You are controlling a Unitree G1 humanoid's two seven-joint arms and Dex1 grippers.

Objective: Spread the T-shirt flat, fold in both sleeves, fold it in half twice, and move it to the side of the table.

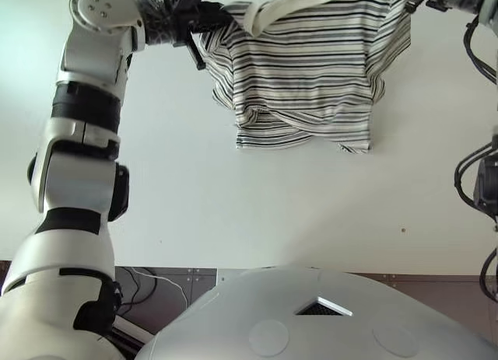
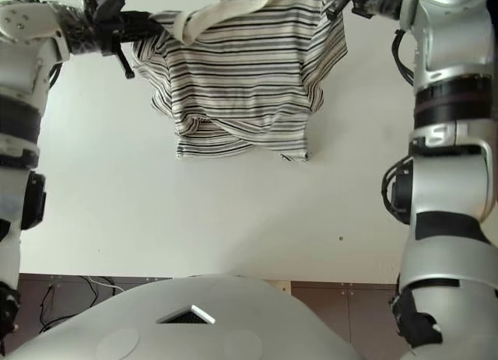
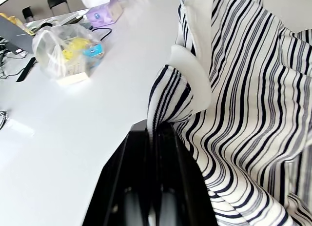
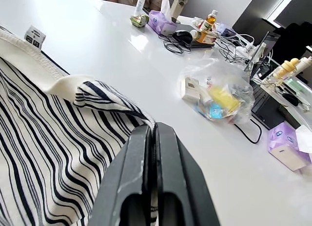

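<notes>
the left end effector (image 3: 155,134) has its fingers pressed together on a pinch of the t-shirt (image 1: 311,72) at one shoulder edge. the striped shirt hangs between the two arms over the far part of the white counter (image 1: 233,212). its collar sags, and its lower hem lies crumpled and crossed over itself on the surface. the right end effector (image 4: 155,131) pinches the other shoulder the same way. this looks like the spreading step, not yet finished. the next move likely calls for keeping both pinches, holding the shoulders wide and level, and dragging the hem smooth before laying the shirt down.
</notes>
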